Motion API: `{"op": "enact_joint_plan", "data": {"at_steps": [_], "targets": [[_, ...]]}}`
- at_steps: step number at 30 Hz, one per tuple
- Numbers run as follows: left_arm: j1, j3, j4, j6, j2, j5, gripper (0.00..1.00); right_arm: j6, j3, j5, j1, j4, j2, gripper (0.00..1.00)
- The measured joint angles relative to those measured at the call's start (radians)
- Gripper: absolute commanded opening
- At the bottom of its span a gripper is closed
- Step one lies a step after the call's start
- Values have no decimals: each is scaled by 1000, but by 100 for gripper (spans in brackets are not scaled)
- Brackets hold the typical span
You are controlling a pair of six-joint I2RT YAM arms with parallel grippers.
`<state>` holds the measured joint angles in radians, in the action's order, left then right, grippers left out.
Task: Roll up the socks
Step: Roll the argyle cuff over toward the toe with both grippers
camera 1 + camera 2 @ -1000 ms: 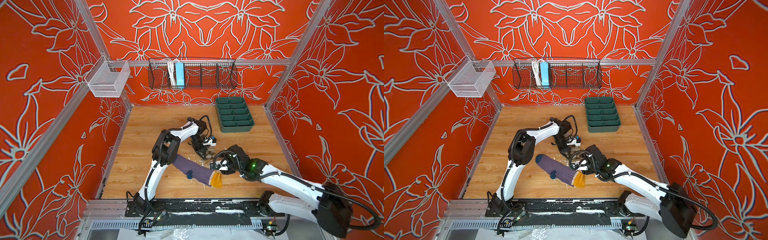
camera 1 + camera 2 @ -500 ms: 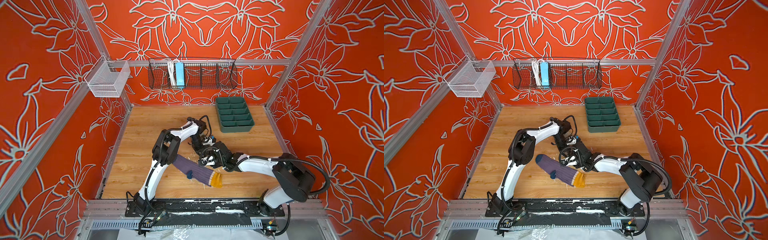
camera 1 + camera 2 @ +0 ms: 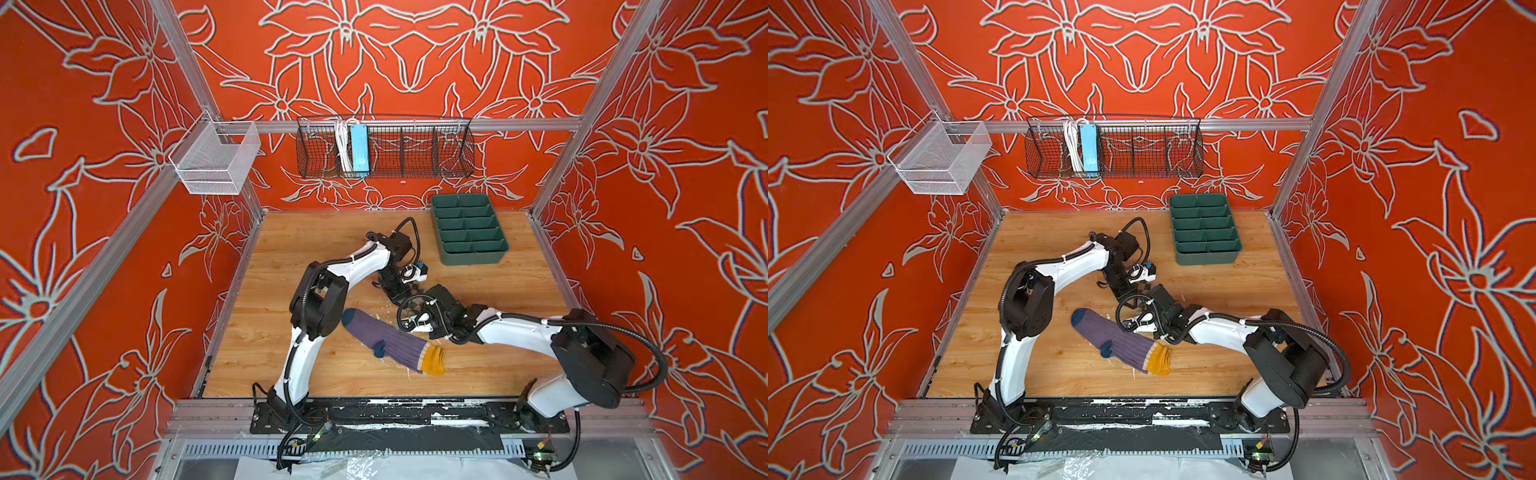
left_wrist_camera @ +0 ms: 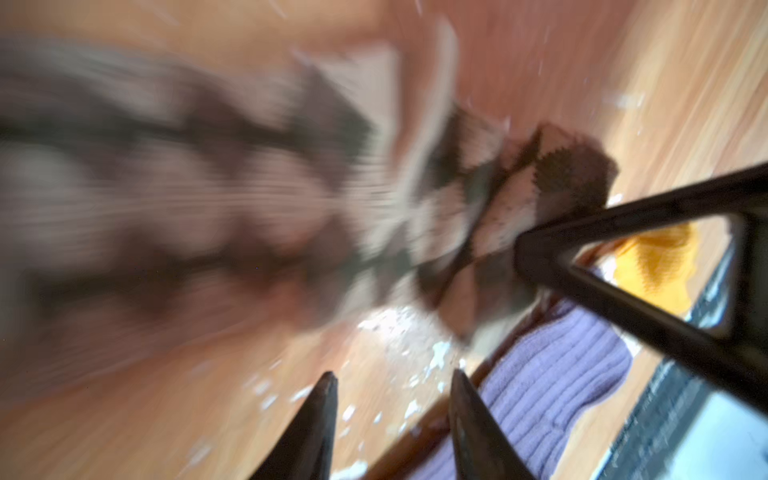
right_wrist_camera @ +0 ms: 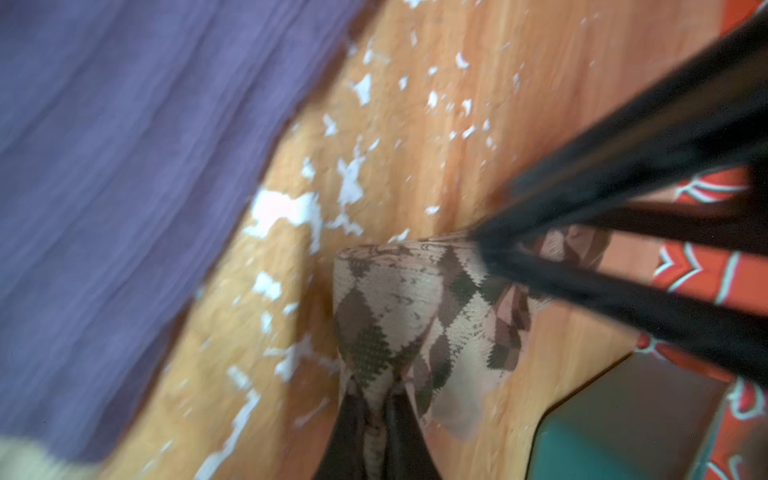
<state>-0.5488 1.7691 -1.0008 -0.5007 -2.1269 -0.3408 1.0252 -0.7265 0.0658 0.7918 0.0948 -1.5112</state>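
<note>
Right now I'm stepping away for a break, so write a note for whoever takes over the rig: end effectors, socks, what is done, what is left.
Left end effector: open, empty, close to the argyle sock.
Right end effector: shut on the argyle sock's bunched fabric, mid-table.
Purple sock: flat on the table, unrolled, nothing gripping it, toward the front.
Done: neither sock shows a finished roll.
Left: roll both socks.
</note>
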Motion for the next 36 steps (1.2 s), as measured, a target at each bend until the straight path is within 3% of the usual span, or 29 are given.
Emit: {"op": "enact_joint_plan", "data": {"at_steps": [4,10,14,16,20,22,26,36], "targets": [[5,-83,87,21,179,102,44,-20,-19,-8,0,106,19,0],[4,-345,248,26,579,309,46,-46,-166,-73,-12,320,-39,0],[-22,-480,325,-39,832,344,49,-76,-300,-146,-49,457,-146,0],[-78,-559,355,-110,937,337,54,-89,-359,-179,-68,519,-198,0],[-296,-780,464,-270,1065,378,55,-108,-463,-242,-104,632,-275,0],[-372,-866,521,-313,1058,406,55,-115,-510,-270,-120,685,-310,0],[-446,-960,663,-334,911,460,56,-125,-590,-327,-151,772,-374,0],[-478,-902,1006,-254,486,574,54,-148,-618,-392,-176,826,-401,0]]}}
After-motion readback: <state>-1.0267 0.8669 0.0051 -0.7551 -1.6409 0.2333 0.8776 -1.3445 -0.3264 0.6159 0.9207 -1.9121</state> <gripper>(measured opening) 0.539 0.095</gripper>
